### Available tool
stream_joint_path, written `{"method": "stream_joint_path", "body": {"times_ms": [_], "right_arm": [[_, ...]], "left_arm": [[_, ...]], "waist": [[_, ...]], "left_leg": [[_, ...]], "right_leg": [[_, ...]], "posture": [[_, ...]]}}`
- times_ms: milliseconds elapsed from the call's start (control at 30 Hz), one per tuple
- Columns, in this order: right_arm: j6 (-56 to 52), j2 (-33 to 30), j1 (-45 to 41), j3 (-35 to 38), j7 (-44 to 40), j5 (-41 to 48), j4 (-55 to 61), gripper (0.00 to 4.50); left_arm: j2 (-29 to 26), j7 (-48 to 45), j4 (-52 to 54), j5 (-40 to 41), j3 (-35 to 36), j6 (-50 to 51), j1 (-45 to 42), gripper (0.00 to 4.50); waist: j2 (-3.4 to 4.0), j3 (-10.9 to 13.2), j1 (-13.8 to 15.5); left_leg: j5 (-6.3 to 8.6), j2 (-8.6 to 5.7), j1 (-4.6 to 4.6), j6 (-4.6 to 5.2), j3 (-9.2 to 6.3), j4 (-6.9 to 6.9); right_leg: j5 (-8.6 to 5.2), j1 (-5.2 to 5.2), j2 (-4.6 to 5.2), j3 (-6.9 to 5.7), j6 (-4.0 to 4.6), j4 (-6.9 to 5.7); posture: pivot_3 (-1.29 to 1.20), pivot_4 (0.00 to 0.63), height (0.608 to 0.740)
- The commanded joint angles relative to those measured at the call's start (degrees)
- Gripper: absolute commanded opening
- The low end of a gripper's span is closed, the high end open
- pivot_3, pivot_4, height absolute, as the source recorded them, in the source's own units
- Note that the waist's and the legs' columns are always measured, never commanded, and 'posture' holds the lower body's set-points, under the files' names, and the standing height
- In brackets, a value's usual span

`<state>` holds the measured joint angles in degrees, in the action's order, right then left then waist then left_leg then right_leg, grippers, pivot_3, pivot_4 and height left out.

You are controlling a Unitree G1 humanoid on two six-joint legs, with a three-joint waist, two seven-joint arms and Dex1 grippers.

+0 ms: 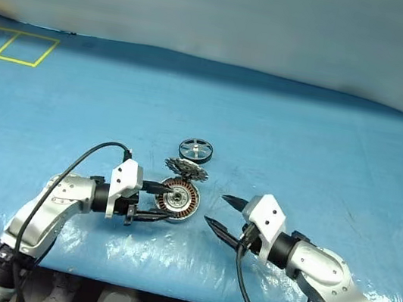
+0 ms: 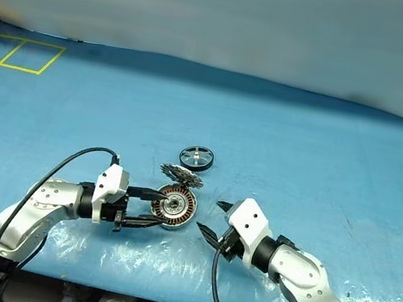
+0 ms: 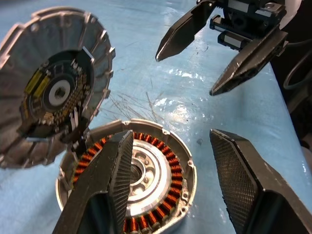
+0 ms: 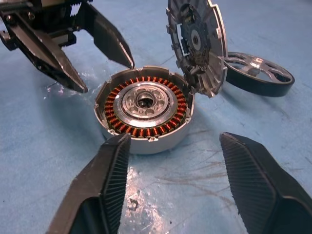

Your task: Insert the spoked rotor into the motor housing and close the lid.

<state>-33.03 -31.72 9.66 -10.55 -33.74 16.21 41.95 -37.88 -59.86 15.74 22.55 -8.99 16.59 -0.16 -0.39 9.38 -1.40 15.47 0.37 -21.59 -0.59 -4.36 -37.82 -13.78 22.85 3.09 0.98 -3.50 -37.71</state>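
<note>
A: Noting positions. The spoked rotor, a small flat wheel with a black outer ring and shiny silver spokes, is lying flat on the blue plastic-sheeted table, just beyond the motor housing, a shallow round silver cup ringed with copper-brown windings. The lid, a notched silver-grey disc, is standing open on its hinge at the housing's far edge, between housing and rotor.

B: Grippers?

A: The left gripper is reaching in from the left with its fingers spread either side of the housing's near-left rim; whether they are touching it I cannot tell. The right gripper is hovering just right of the housing, fingers spread, holding nothing.

B: How will the rotor handle?

A: Judging it rigid and light but lying low, so there is little edge to catch. The black ring looks the better purchase; polished spokes are likely slippery. Pinching across the rim seems safest, keeping clear of the upright lid, which may swing if nudged.
</note>
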Motion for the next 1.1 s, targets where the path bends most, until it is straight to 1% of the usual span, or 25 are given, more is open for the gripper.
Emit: {"method": "stream_joint_path", "body": {"times_ms": [33,100,200,300,433,567,667,767,933,1033,1100], "right_arm": [[0.9,2.4,-2.3,-0.4,-1.0,2.9,-1.2,1.91],[0.3,3.7,-3.9,-0.6,-1.4,4.1,-2.0,1.25],[0.0,4.4,-6.9,-2.5,-1.6,3.1,-4.7,0.3],[-0.1,4.8,-9.4,-4.6,-2.8,2.9,-7.4,0.3],[1.1,4.4,-12.5,-8.3,-4.2,0.4,-12.1,0.3],[2.3,6.1,-16.3,-11.2,-5.0,-1.1,-15.6,0.3],[2.5,7.5,-18.4,-11.9,-5.5,-1.2,-18.0,0.3],[2.9,9.1,-20.0,-12.0,-6.0,-1.1,-20.5,0.3],[1.8,11.5,-21.8,-13.1,-8.5,0.3,-24.2,0.3],[2.1,12.2,-22.3,-13.3,-9.1,0.0,-26.5,0.3],[3.9,12.2,-22.7,-14.3,-8.5,-2.4,-29.4,0.3]], "left_arm": [[1.0,4.1,2.3,2.3,4.7,2.4,2.3,2.67],[1.0,5.4,3.0,2.9,6.5,3.0,4.5,2.67],[0.5,6.5,4.4,2.0,7.7,2.6,8.1,2.67],[0.4,7.8,5.9,1.0,8.4,1.7,10.1,2.67],[1.1,9.0,8.1,0.1,7.9,-0.1,11.5,2.67],[4.3,12.2,8.9,-0.2,8.1,-2.0,12.6,2.67],[3.4,11.0,8.3,-3.2,6.3,-4.7,14.5,2.67],[4.1,11.3,8.0,-3.0,6.3,-5.1,15.3,2.67],[4.5,13.0,6.8,-4.9,6.4,-5.8,15.3,2.67],[4.6,12.9,7.5,-3.8,6.9,-5.4,15.9,2.67],[4.9,13.0,7.6,-3.2,7.2,-5.2,16.0,2.67]], "waist": [[-0.02,0.0,0.0],[-0.03,0.0,0.1],[-0.02,0.0,0.1],[-0.02,0.0,0.1],[-0.03,0.0,0.3],[-0.02,0.0,0.0],[-0.04,0.0,0.0],[-0.05,0.0,0.0],[-0.04,0.1,0.0],[-0.04,0.0,0.0],[-0.04,0.0,0.0]], "left_leg": [[0.0,0.0,0.0,0.0,0.0,-0.01],[0.0,0.0,-0.01,0.0,-0.02,0.0],[0.0,-0.01,-0.01,0.0,-0.02,0.02],[0.0,-0.01,-0.01,-0.01,-0.01,0.02],[0.0,-0.01,-0.01,-0.01,-0.03,0.01],[0.0,-0.02,-0.01,-0.01,0.03,0.02],[0.0,0.0,-0.01,-0.01,-0.01,0.04],[0.0,0.0,-0.01,-0.01,-0.01,0.09],[0.0,0.0,-0.01,-0.01,-0.01,0.09],[0.0,0.0,-0.01,-0.01,-0.01,0.1],[0.0,-0.01,-0.01,-0.01,0.0,0.1]], "right_leg": [[-0.03,0.0,0.0,0.0,0.05,0.0],[-0.02,0.0,0.01,0.0,0.04,0.0],[0.01,0.01,0.02,0.0,-0.01,0.01],[-0.06,0.02,0.03,0.0,0.12,0.01],[-0.14,0.02,0.04,-0.02,0.28,-0.01],[-0.13,0.04,0.04,0.02,0.28,0.0],[-0.11,0.04,0.02,0.0,0.29,-0.01],[-0.11,0.07,0.01,-0.01,0.31,-0.02],[-0.13,0.07,0.02,-0.01,0.31,-0.02],[0.0,0.07,0.02,-0.01,0.47,-0.02],[0.04,0.07,0.02,-0.01,0.53,-0.02]], "posture": [[0.0,0.15,0.74],[0.0,0.15,0.74],[0.0,0.15,0.74],[0.0,0.15,0.74],[0.0,0.15,0.74],[0.0,0.15,0.74],[0.0,0.15,0.74],[0.0,0.15,0.74],[0.0,0.15,0.74],[0.0,0.15,0.74],[0.0,0.15,0.74]]}}
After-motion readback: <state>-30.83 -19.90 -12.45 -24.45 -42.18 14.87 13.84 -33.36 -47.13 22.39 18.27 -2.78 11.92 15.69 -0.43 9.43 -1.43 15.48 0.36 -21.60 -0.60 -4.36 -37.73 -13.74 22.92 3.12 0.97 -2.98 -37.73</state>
